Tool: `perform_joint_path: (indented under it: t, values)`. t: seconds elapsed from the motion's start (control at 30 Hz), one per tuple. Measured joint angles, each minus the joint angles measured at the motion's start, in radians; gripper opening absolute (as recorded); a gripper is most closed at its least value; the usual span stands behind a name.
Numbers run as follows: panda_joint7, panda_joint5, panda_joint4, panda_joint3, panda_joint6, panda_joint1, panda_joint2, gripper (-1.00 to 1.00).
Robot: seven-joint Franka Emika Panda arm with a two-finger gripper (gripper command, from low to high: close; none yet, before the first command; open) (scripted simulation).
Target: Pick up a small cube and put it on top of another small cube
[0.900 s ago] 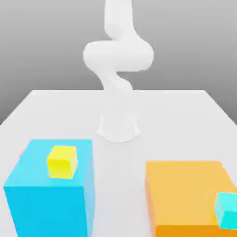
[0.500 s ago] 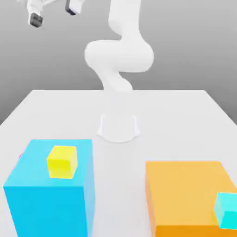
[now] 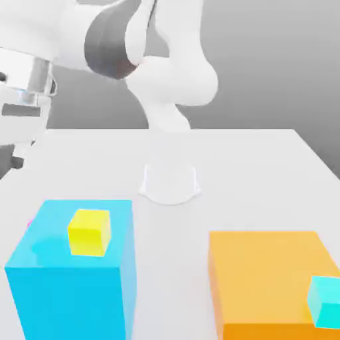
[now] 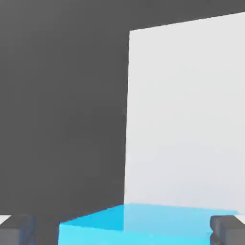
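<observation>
In the exterior view, with twelve o'clock at its upper edge, the white arm [image 3: 40, 30] now extends to ten o'clock, its hand lower than half a second earlier, when two fingertips stand near eleven. The gripper [image 4: 123, 229] is spread wide, its two fingers well apart at opposite sides of the hand view, with no cube held between them. The small magenta cube [image 3: 30, 223], to be lifted, appears as a sliver at eight o'clock, mostly hidden behind the large blue block [image 3: 73, 302]; its support cannot be determined. The small yellow cube [image 3: 89, 232], the intended base, rests upright on that block, at three o'clock from the sliver. Neither cube has visibly shifted, nor has the orange block [image 3: 265, 272] at five o'clock or the cyan cube [image 3: 327, 302] at four. A faint shaded patch now marks the blue block's top. The change suggests an approach towards the magenta cube, with grasping and stacking still to come; the descent probably calls for clearance from the blue block's edge, since a brush there could disturb the yellow cube. No brand, label or writing can be read on the arm, blocks or cubes.
</observation>
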Motion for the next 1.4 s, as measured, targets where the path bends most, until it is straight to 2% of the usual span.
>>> perform_joint_path:
  t: [0.17,0.4,0.63,0.67,0.87,1.17,1.4]
  values:
    - [0.234,-0.028,-0.065,-0.010,0.069,-0.069,0.097,0.00]
    - [0.532,0.041,-0.291,0.006,0.144,-0.063,0.184,0.00]
    - [0.611,-0.029,-0.274,-0.050,0.339,-0.032,0.415,0.00]
    - [0.619,-0.038,-0.270,-0.057,0.362,-0.026,0.442,-1.00]
    - [0.620,-0.039,-0.267,-0.063,0.376,-0.020,0.456,-1.00]
    - [0.542,0.035,-0.312,-0.029,0.156,-0.038,0.183,-1.00]
    - [0.352,-0.004,-0.100,-0.043,-0.131,-0.039,0.068,-1.00]
